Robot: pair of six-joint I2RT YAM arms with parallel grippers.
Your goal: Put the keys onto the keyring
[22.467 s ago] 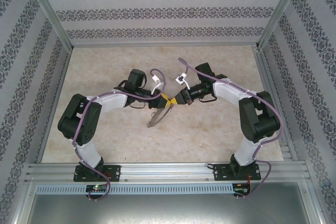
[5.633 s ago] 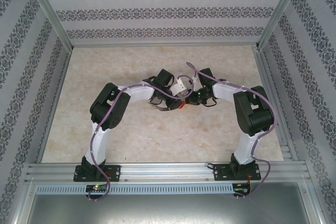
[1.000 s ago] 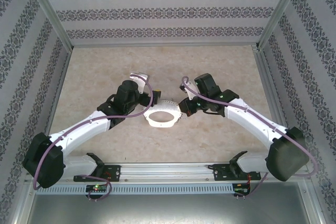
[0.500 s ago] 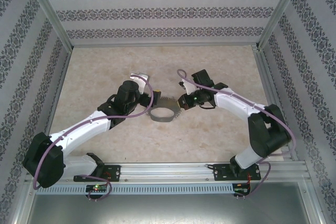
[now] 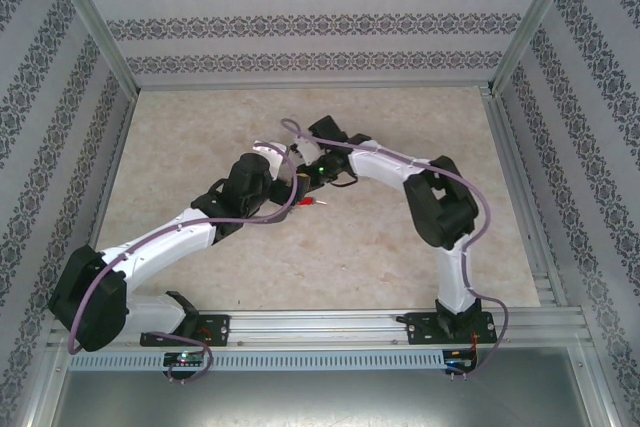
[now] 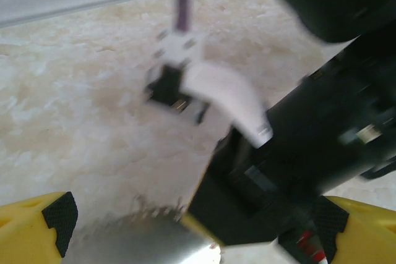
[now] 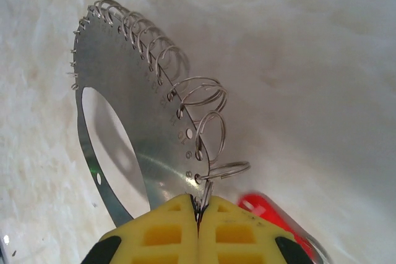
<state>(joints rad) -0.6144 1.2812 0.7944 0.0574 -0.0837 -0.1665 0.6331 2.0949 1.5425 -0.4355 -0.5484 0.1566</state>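
Note:
The keyring (image 7: 142, 122) is a flat silver hoop with small wire rings fringing its rim, tilted over the table. My right gripper (image 7: 199, 211) is shut on one of those small rings at the hoop's near rim. The red-headed key (image 7: 272, 214) sits blurred just right of the right fingers; from above the key (image 5: 308, 203) shows just below both grippers. My left gripper (image 6: 198, 227) has its yellow fingers (image 6: 31, 227) spread wide, with nothing held between them. The right gripper's black body hides the hoop's right side. Left gripper (image 5: 290, 187) and right gripper (image 5: 312, 179) meet mid-table.
The beige marbled table (image 5: 400, 257) lies bare around the grippers. Patterned walls and a metal frame (image 5: 110, 137) enclose it. The right arm's elbow (image 5: 440, 207) bends across the middle right, and its cable loops over the wrists.
The right arm has swung left and folded in against the left gripper. The hoop, seen open between the grippers before, is now covered by them. The red key now shows below them.

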